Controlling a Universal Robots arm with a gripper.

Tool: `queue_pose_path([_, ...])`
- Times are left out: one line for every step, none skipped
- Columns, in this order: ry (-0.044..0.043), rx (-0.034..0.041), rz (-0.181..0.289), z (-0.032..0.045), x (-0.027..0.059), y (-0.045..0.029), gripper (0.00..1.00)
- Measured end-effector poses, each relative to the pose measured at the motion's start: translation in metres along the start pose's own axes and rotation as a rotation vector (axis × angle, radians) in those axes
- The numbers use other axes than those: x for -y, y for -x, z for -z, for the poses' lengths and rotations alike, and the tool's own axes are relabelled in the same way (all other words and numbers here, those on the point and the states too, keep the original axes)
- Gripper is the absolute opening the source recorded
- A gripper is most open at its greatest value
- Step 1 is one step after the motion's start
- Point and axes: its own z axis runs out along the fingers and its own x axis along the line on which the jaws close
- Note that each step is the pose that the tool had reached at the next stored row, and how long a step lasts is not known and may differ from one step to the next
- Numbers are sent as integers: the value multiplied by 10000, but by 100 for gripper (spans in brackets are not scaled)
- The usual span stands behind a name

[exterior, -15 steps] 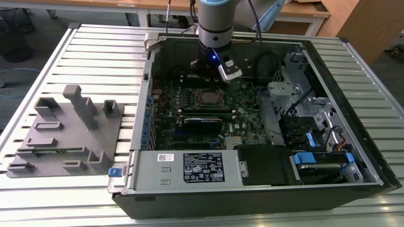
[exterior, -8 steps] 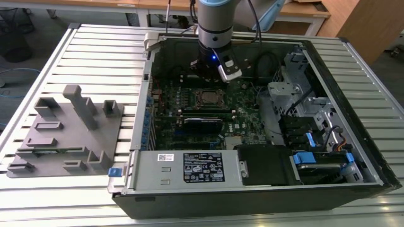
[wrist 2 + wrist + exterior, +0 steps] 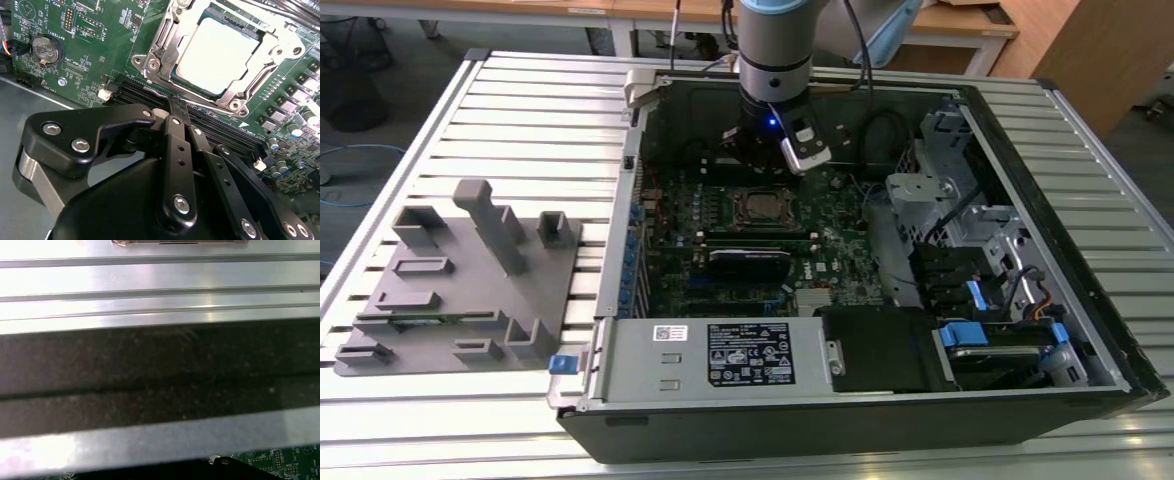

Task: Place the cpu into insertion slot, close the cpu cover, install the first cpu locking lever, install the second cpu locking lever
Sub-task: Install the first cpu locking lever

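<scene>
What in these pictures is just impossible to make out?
Chip surface: second wrist view, washed white by glare.
Metal frame around it: same view, one corner cut off by the picture's edge.
Socket: exterior view, too small to tell whether its levers are latched.
Circuit board: first wrist view, mostly hidden behind the black case wall.

Ribbed metal tabletop, dark case wall, green circuit board corner
</scene>
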Motion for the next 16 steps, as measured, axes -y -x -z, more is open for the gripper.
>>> queue_pose_path([0,0,0,0,0,0,10])
queue_pose_path([1,1,-1,0,0,-2,10])
queue_pose_path([1,2,-2,-1,0,-5,10])
queue_pose_path([1,1,-2,-1,0,-7,10])
queue_pose_path([1,1,-2,-1,0,-9,10])
queue_pose_path([1,1,-2,-1,0,-9,10])
queue_pose_path([0,1,-1,-1,0,-10,10])
queue_pose_path([1,2,-2,-2,-1,-10,10])
queue_pose_path([1,1,-3,-2,-3,-10,10])
queue_pose_path([0,1,-3,-3,-4,-10,10])
queue_pose_path([0,1,-3,-4,-6,-11,10])
queue_pose_path([-1,1,-3,-4,-9,-11,10])
queue_pose_path([-1,1,-3,-5,-11,-11,10])
queue_pose_path([1,2,-3,-6,-13,-11,10])
queue_pose_path([0,2,-3,-6,-15,-12,10])
queue_pose_path([1,1,-2,-7,-16,-12,10])
